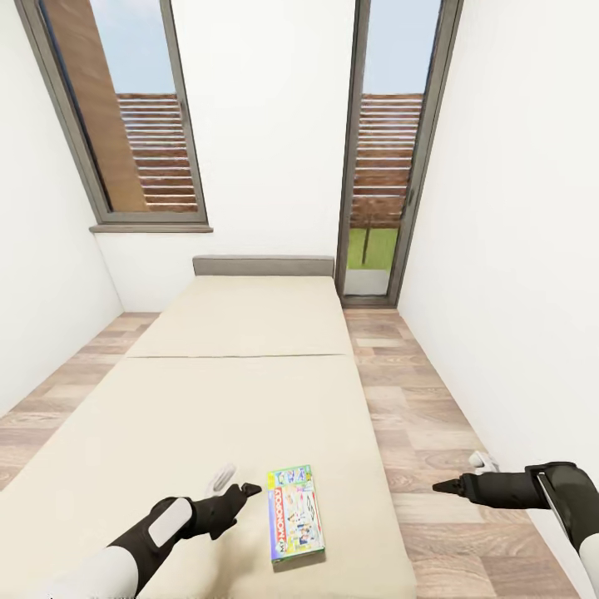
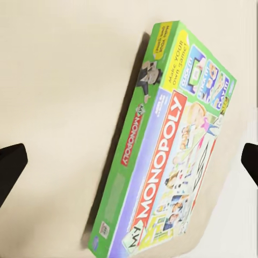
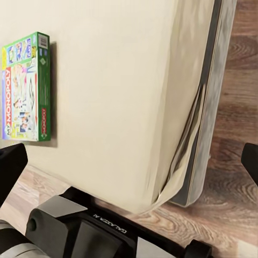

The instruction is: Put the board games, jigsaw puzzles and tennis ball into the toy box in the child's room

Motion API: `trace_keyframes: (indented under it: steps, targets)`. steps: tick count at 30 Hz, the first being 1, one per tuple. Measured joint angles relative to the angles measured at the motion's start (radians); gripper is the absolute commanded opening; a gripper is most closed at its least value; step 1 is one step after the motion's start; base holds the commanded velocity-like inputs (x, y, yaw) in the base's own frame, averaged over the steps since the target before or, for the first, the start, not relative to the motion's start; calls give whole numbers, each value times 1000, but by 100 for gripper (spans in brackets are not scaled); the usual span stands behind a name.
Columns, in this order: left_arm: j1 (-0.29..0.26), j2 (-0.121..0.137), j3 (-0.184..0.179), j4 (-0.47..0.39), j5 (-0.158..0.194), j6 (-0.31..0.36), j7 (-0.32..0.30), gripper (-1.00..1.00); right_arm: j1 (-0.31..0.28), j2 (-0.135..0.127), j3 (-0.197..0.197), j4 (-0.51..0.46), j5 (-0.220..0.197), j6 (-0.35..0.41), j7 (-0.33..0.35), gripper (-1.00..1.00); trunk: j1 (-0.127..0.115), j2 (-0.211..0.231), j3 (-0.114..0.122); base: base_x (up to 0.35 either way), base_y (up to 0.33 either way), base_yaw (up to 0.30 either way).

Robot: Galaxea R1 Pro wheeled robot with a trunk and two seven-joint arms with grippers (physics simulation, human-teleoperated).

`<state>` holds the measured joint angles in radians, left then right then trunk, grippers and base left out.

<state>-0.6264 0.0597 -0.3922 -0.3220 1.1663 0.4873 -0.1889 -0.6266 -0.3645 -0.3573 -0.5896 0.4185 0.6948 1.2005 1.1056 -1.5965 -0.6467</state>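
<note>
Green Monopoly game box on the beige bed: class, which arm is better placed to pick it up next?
Left. The left gripper hangs over the mattress right beside the green Monopoly box, open. The right gripper is over the wood floor.

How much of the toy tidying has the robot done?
Nothing looks put away here. One board game, a Monopoly box, lies flat on the bed, untouched. The left gripper hovers open beside it; the right gripper is open over the floor. Grabbing and carrying remain.

The board game point(image 2: 166, 156) lid reads "My MONOPOLY", "Make your own game!".
</note>
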Motion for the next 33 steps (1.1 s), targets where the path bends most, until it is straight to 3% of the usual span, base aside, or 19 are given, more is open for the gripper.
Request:
trace_keyframes:
  steps: [4, 12, 21, 33]
  targets:
    - [-17, 2, 2, -5, 1, 27, 2, 100, 0, 0, 1, 0, 0, 1, 0, 100, 0, 0, 0, -7, 0, 0]
    - [-52, 12, 0, -12, -8, 55, -2, 100, 1, -1, 0, 0, 0, 0, 0, 100, 31, -56, -25, -1, 0, 0]
    - [-86, 62, -3, -1, -10, 58, -2, 100, 1, -7, -2, -39, -1, 1, 36, 100, 65, -119, -53, 0, 0, 0]
    - [-89, 60, -8, 0, -11, 58, -2, 100, 5, -1, 1, -95, 9, 49, 65, 100, 111, -203, -91, 0, 0, 0]
